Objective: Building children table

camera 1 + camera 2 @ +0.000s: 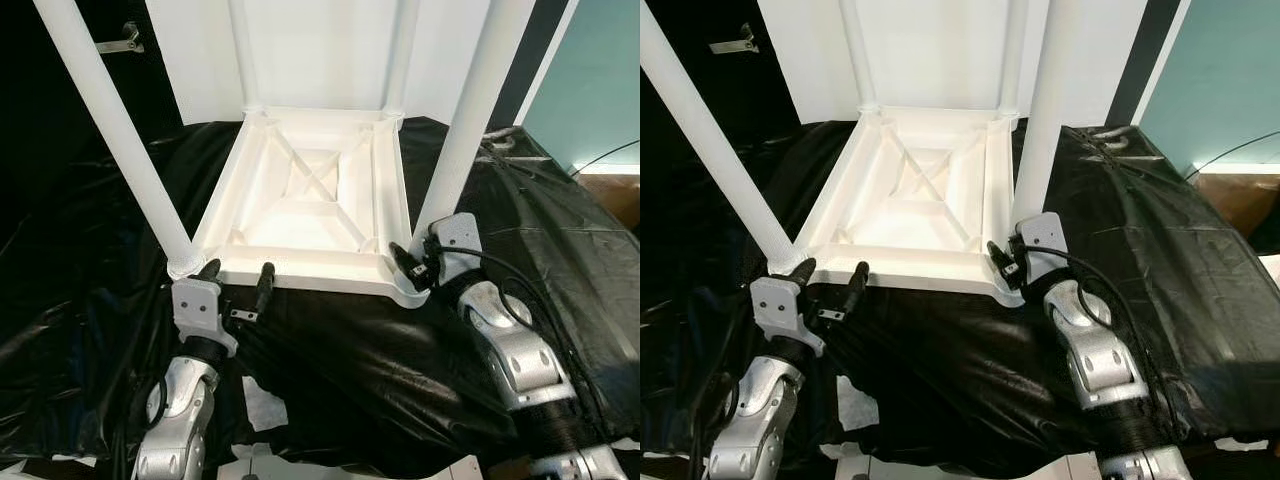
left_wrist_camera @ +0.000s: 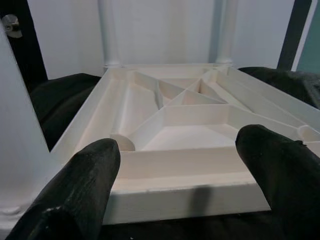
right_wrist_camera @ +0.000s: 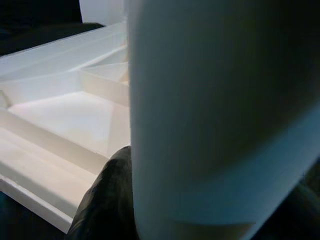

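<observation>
Left eye view: one upturned tabletop (image 1: 318,190), four legs (image 1: 112,125), two grippers (image 1: 236,280).

white ribbed tabletop (image 1: 320,190), white legs (image 1: 110,120), glossy black sheet (image 1: 350,350), teal wall (image 1: 600,80)

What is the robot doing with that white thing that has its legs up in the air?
The robot is putting together a little white table. The table lies upside down on a black sheet, with all four legs sticking up. The right claw is at the bottom of the near right leg, with a finger on each side of it. The left claw is open, its fingers pointing at the table's near edge beside the near left leg.
</observation>
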Available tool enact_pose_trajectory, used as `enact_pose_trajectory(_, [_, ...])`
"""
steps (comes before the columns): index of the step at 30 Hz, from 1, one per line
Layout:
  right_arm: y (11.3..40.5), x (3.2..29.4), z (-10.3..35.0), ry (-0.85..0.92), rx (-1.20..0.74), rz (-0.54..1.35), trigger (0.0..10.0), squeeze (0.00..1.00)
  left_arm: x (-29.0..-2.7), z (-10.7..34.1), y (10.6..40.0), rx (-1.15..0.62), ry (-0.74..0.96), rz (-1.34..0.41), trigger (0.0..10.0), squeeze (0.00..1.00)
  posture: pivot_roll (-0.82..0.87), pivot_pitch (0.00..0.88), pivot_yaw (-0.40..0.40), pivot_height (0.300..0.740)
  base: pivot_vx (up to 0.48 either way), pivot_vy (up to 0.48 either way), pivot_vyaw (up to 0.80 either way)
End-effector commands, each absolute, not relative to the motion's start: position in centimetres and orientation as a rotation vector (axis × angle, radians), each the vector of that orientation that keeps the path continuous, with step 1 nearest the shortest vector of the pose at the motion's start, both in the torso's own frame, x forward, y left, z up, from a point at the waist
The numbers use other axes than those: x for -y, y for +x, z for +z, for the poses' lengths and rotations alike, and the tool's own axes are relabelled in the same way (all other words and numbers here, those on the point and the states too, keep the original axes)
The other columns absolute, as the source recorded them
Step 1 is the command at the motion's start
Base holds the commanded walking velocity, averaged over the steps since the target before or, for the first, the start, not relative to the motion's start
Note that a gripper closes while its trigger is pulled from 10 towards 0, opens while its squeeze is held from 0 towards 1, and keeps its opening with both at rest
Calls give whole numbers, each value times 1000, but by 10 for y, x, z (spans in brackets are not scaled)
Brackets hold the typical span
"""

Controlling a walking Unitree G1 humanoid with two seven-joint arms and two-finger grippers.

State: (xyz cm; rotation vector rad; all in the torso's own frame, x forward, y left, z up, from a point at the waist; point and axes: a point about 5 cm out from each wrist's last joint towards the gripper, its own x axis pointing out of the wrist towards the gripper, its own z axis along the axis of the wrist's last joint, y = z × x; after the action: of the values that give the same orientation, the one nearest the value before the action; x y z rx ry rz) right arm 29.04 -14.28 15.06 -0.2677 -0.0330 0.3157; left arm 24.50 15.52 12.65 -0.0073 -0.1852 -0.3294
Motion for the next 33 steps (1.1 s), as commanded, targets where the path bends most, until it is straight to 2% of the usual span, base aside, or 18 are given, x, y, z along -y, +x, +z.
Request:
enact_pose_trajectory(1, [285,147,139,-279,-32,305,0,0,-153,123,246,174,5,-338,10000,0,-9,0,-12,740,0,0,0])
enact_pose_trajectory(5, [260,169,137,-276,-56,258,0,0,-146,122,252,167,3,-383,10000,0,-70,0,9,740,0,0,0])
enact_pose_trajectory(8, [257,176,138,-285,-61,241,0,0,-144,122,254,167,2,-394,10000,0,-88,0,14,740,0,0,0])
enact_pose_trajectory(10, [249,192,139,-313,-76,207,0,0,-140,123,259,171,-2,-420,10000,0,-110,0,21,740,0,0,0])
enact_pose_trajectory(15, [238,212,139,-351,-111,177,0,0,-135,123,263,172,-6,-450,10000,0,-145,0,28,740,0,0,0])
enact_pose_trajectory(27, [218,222,134,-386,-180,159,39,0,-130,119,262,164,-16,-470,10000,0,-157,3,16,740,0,0,0])
enact_pose_trajectory(28, [217,221,132,-391,-192,160,10000,0,-129,118,261,160,-21,-474,10000,0,-153,6,12,740,0,0,0])
enact_pose_trajectory(33, [227,207,133,-367,-174,188,10000,0,-128,117,257,159,-28,-479,10000,0,-131,13,1,740,0,0,0])
